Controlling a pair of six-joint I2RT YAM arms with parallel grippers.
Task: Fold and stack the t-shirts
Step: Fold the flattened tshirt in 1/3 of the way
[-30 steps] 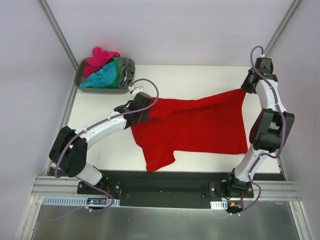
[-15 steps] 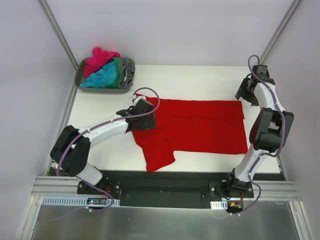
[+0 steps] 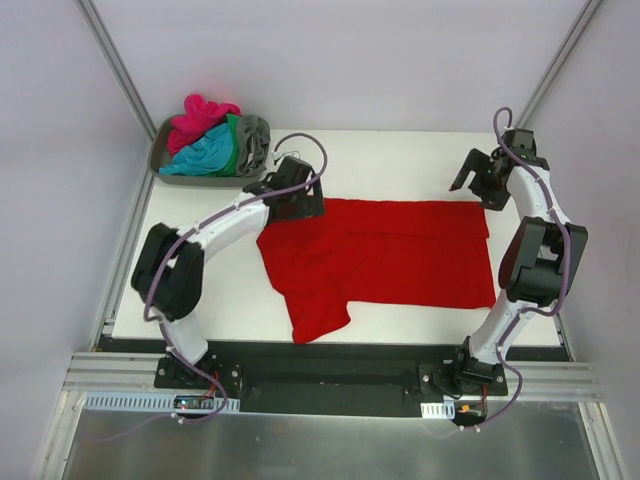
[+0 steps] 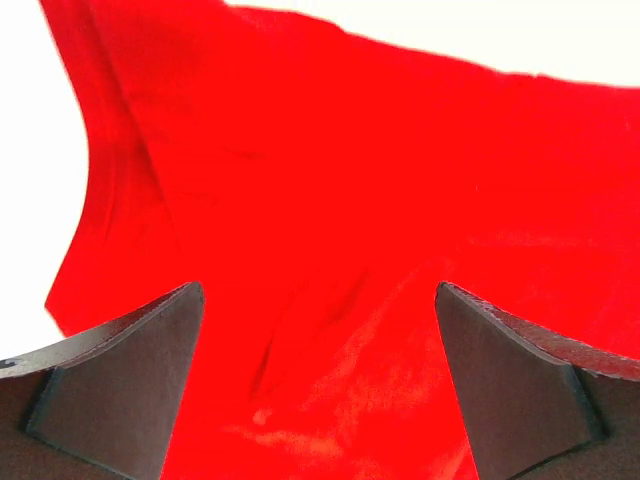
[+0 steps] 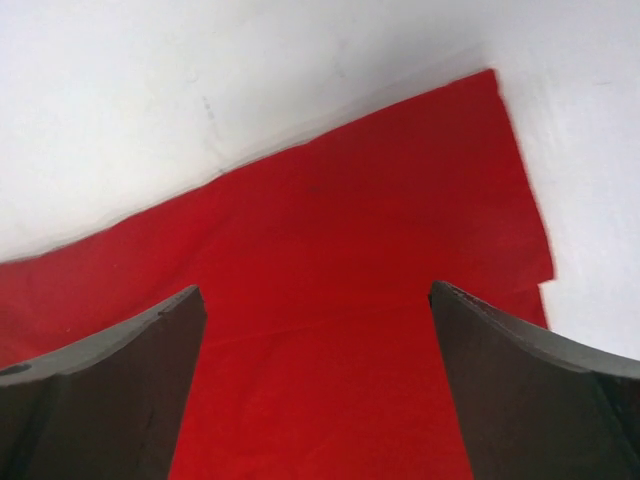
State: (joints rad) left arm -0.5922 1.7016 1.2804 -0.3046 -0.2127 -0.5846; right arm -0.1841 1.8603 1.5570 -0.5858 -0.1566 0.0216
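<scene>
**Both pincers let go as red shirt settles flat**

Released within the last second, the red shirt (image 3: 390, 255) drops from a stretched, lifted far edge to lie flat at the middle of the table (image 3: 400, 160). The left arm moves toward the far side, the right one inward toward the middle. The left pincer (image 4: 318, 295) hangs over the shirt's far-left corner with its jaws spread wide and nothing between them. The right pincer (image 5: 315, 292) stands just as wide and empty, off the far-right corner.

The shirt's long axis runs left to right across the table. Its straight hem appears to face right and its shoulder end left, where one sleeve (image 3: 318, 318) juts toward the near edge. A crease along the far side suggests the first lengthwise fold is now laid.

The next move probably calls for a fresh grip on the near edge and the stray sleeve, bringing them in over the body before halving it crosswise. The other shirts (image 3: 212, 135) wait bunched in the tray (image 3: 160, 160) at the far-left corner, well apart.
</scene>
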